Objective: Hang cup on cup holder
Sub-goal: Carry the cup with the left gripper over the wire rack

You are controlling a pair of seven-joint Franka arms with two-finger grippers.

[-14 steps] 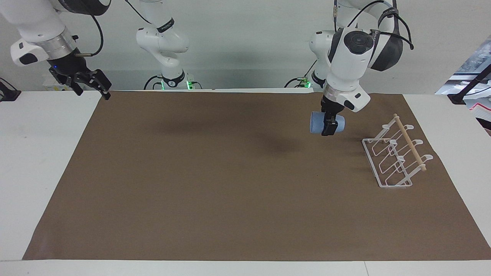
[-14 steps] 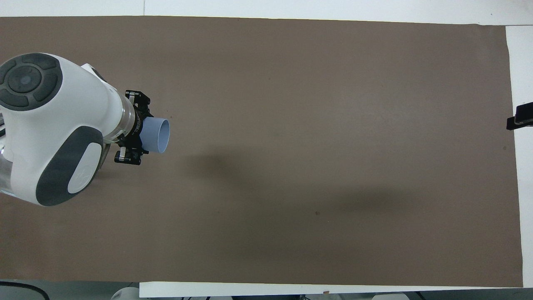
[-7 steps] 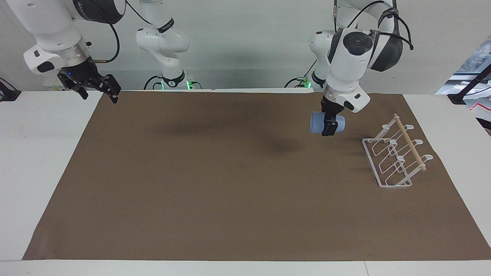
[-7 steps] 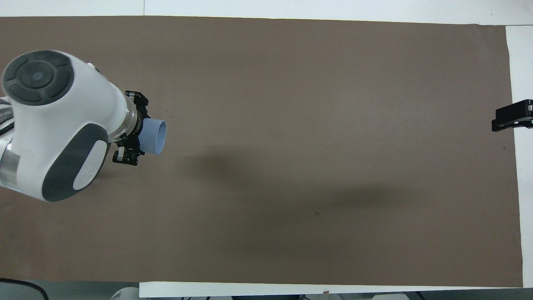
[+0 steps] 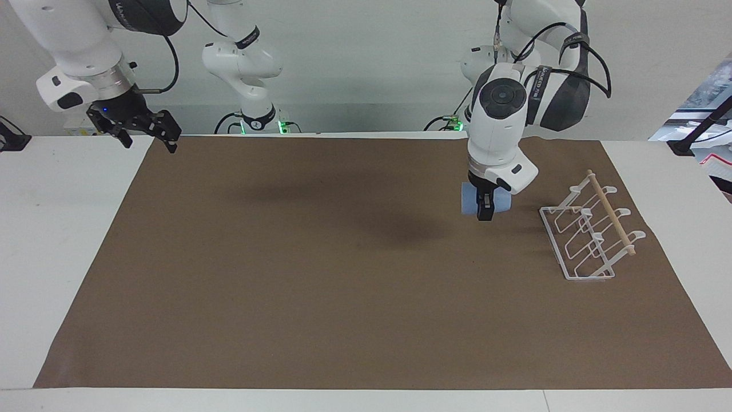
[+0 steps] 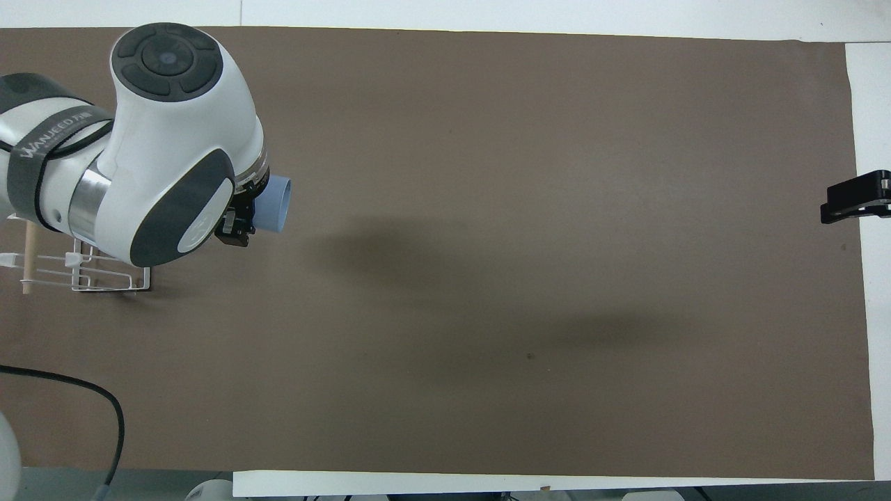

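The cup (image 5: 477,199) was a small light-blue tumbler, plain and matte, with no handle. It lay on its side in the air, and in the overhead view its round open rim (image 6: 276,203) faced the right arm's end of the table. The left gripper (image 5: 485,209) had its black fingers closed across the cup's body and held it over the brown mat (image 5: 320,274), near the rack (image 5: 589,234) but apart from it, on the side toward the right arm's end.

The rack was thin white wire: a rectangular base flat on the mat, slanted loop prongs rising from it, and a pale wooden dowel (image 5: 611,212) laid across their tops. It stood at the left arm's end of the table, and its prongs were bare.

The mat was a dull, smooth brown sheet over a white table (image 5: 63,229).

The right gripper (image 5: 150,127) waited near the middle of the mat's edge at its own end of the table, its fingers spread apart and holding nothing.
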